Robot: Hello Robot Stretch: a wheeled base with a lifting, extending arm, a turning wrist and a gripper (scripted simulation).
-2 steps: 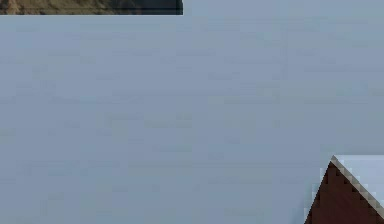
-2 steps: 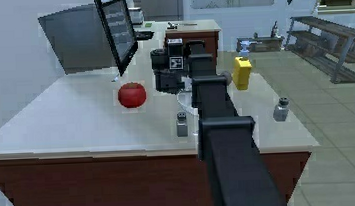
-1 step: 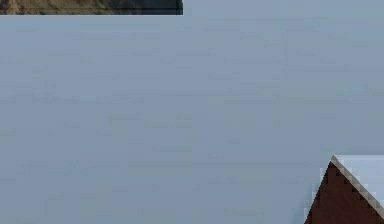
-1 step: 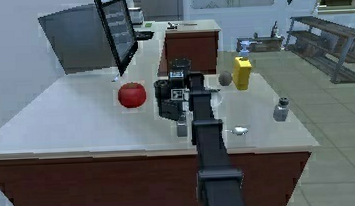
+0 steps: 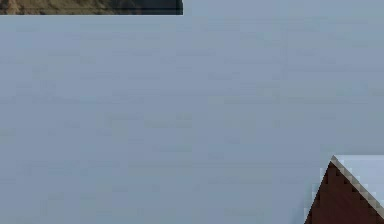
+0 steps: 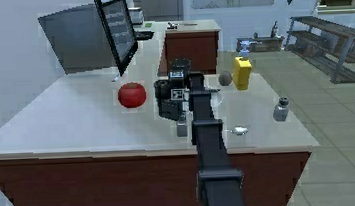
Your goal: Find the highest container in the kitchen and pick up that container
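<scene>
Your dark square arm [image 6: 212,160] rises from the near edge of the white-topped surface with red-brown sides [image 6: 66,116]. It reaches out over the surface toward its middle, leaning a little to the arm side view's left. At the arm's far end the dark-bodied hand [image 6: 169,97] sits above the middle of the surface. You cannot tell whether the hand grips anything, because its far end is hard to make out.

A red round fruit-like thing [image 6: 132,94] lies on the surface just beside the hand, on the arm side view's left. A yellow upright box-shaped container [image 6: 243,72] stands near the far right corner of the surface, apart from the hand. You cannot tell from here whether it is the highest container. A grey roundish thing [image 6: 225,79] sits just beside it.

A small grey shaker [image 6: 282,109] stands at the right edge, and a small pale disc [image 6: 241,130] lies near the arm. An open laptop with a grey back and black screen [image 6: 88,37] stands at the far left corner.

Ahead of you is a plain grey-blue wall [image 5: 180,120]. A corner of a red-brown cabinet with a pale top [image 5: 345,200] shows at the forward view's bottom right.
</scene>
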